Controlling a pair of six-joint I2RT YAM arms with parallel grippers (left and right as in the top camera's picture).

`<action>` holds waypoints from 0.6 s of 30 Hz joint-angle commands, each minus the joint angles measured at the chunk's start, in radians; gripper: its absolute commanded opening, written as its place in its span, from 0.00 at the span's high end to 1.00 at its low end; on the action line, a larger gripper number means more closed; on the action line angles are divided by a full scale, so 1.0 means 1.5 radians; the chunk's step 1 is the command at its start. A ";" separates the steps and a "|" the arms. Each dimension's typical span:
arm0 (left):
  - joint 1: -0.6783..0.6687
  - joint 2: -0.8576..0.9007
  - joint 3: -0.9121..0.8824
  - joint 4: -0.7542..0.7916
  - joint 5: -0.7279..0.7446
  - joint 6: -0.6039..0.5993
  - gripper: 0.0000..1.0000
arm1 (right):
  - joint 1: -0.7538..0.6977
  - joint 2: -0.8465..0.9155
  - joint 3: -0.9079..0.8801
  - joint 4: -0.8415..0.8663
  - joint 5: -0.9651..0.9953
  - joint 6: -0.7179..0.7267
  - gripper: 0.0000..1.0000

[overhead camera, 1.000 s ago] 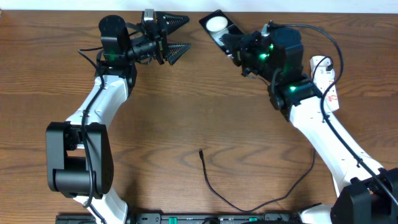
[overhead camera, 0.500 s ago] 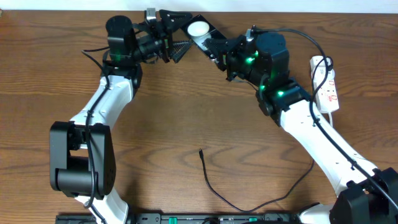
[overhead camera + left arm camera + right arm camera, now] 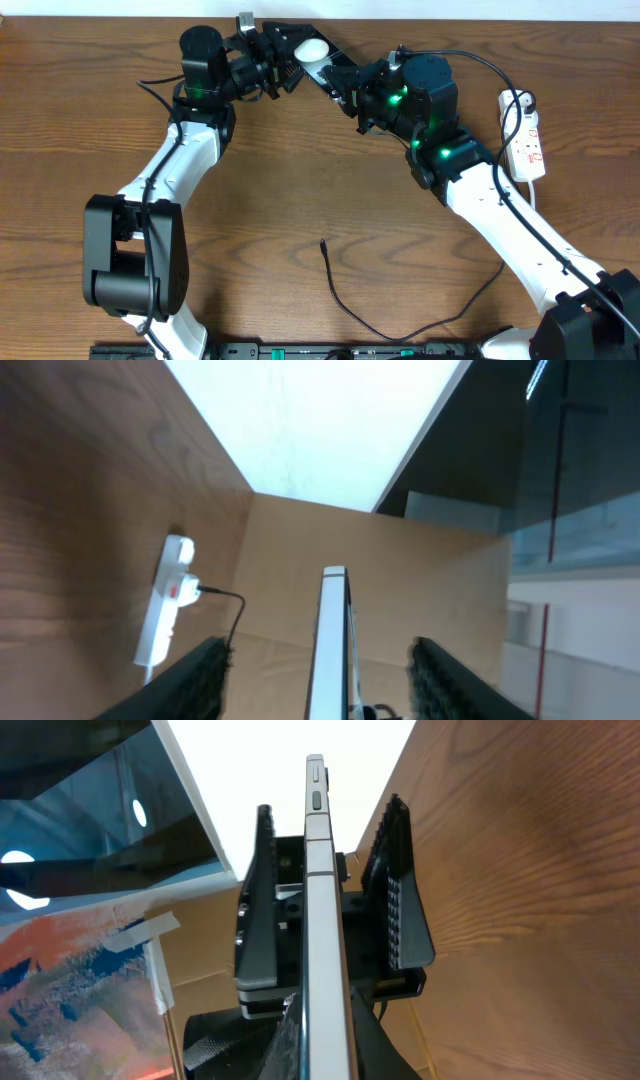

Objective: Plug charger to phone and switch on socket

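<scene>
While left claw point(image 3: 318, 660) straddles phone point(image 3: 331, 610), half open

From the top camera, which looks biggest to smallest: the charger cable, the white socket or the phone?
1. charger cable: longest by far, though thin.
2. socket and phone: look alike; the phone is raised and partly hidden, so I can't rank them.

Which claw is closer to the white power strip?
Right. The right claw holds the flat black phone nearer the white strip; the left claw sits beyond the phone.
</scene>
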 commanded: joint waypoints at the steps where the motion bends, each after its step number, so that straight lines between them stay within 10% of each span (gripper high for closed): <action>1: -0.005 -0.019 0.016 0.005 -0.007 -0.001 0.48 | 0.005 -0.003 0.013 0.009 0.008 0.005 0.98; 18: -0.036 -0.019 0.016 0.005 -0.034 0.000 0.92 | 0.005 -0.003 0.013 0.004 0.008 0.004 0.98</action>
